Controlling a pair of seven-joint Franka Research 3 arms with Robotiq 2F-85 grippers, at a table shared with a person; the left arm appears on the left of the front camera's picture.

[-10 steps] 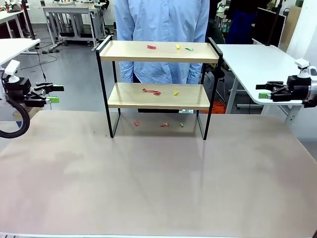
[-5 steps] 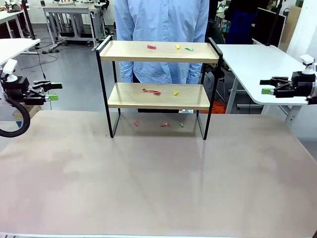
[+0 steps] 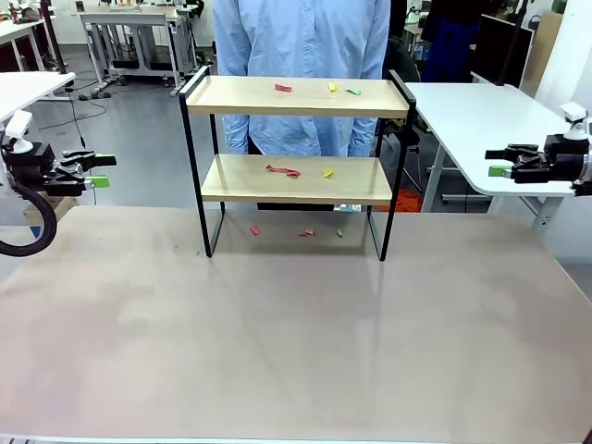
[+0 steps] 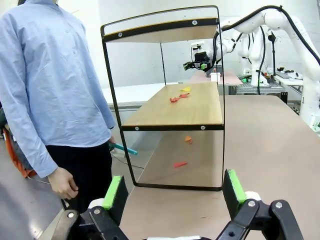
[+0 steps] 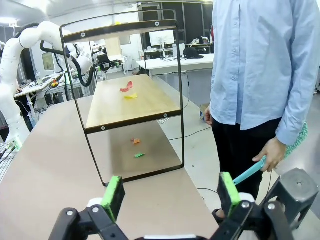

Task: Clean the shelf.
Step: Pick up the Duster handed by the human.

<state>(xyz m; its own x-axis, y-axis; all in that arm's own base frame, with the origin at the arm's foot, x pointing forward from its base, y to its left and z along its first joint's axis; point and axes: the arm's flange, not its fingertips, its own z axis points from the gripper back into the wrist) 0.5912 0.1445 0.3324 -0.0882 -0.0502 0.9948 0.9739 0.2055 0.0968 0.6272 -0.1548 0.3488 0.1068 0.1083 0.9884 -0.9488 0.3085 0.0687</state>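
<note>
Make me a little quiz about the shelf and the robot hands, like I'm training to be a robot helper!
1. True or false: the left gripper is clamped on a scrap.
2. How many coloured scraps lie on the top board of the shelf? A two, B three, C five.
3. Fill in: seen from the robot, the person in the blue shirt stands ___ the shelf.
Key: 1 false, its jaws are open and hold nothing. 2 B. 3 behind.

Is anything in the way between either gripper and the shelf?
Nothing visible does. The left gripper and right gripper hover open off either side of the table, with open space toward the shelf.
</note>
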